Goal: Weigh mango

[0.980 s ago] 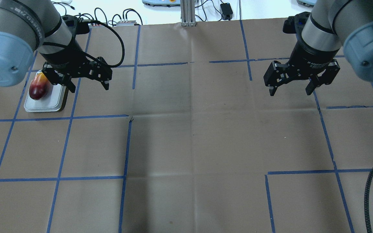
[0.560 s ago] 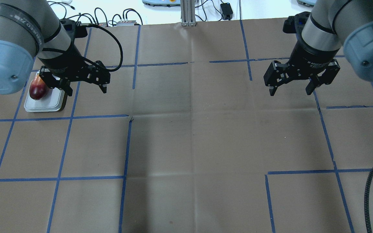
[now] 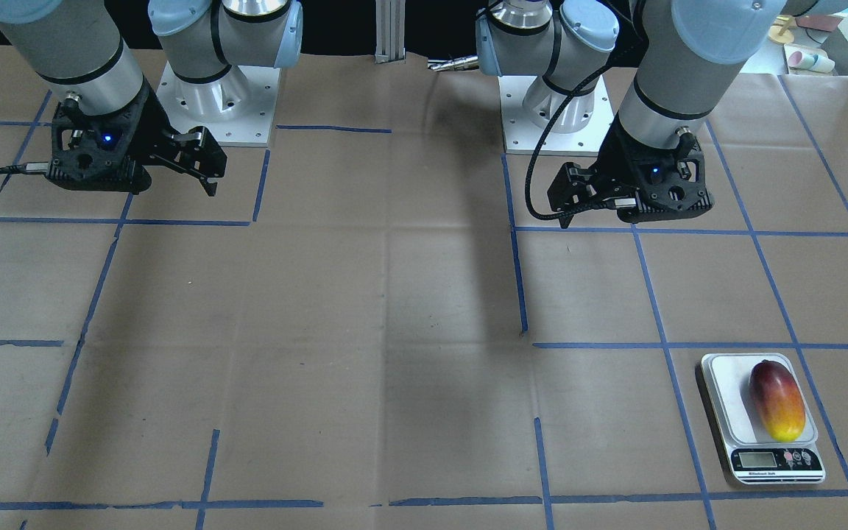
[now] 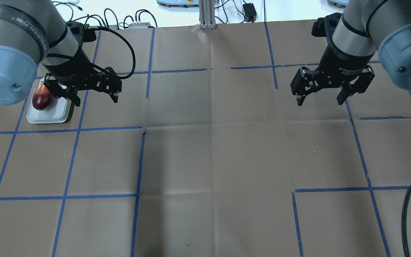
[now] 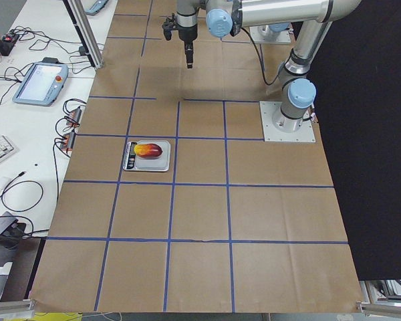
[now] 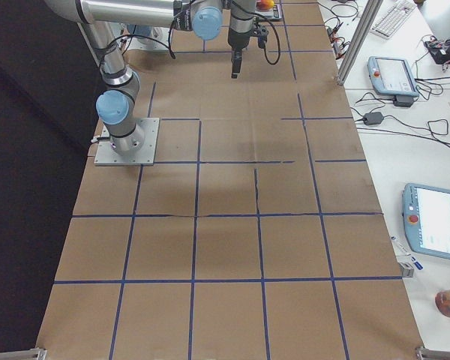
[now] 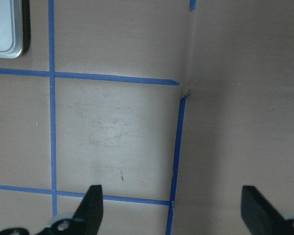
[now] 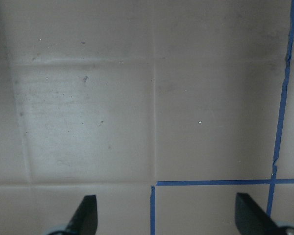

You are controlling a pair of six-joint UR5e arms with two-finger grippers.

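Note:
The mango (image 3: pixel 777 400), dark red fading to yellow, lies on the white scale (image 3: pixel 718 397), along the plate's side above the display. In the overhead view the mango (image 4: pixel 41 100) is partly hidden by my left arm, and the scale (image 4: pixel 54 116) sits at the table's left. My left gripper (image 4: pixel 96 101) is open and empty, hanging above the table just right of the scale, apart from it. Its wrist view shows open fingers (image 7: pixel 93 208) and the scale's corner (image 7: pixel 5 29). My right gripper (image 4: pixel 319 102) is open and empty, far to the right.
Brown paper with blue tape lines (image 4: pixel 141 160) covers the table. Cables and small devices (image 4: pixel 137 23) lie beyond the far edge, and a metal post (image 4: pixel 207 14) stands at the middle back. A black cable (image 4: pixel 410 200) loops in at the lower right.
My left gripper has shifted slightly left and away from the table's far edge, and the arm now hides more of the mango. The mango, the scale and the right arm have not moved.

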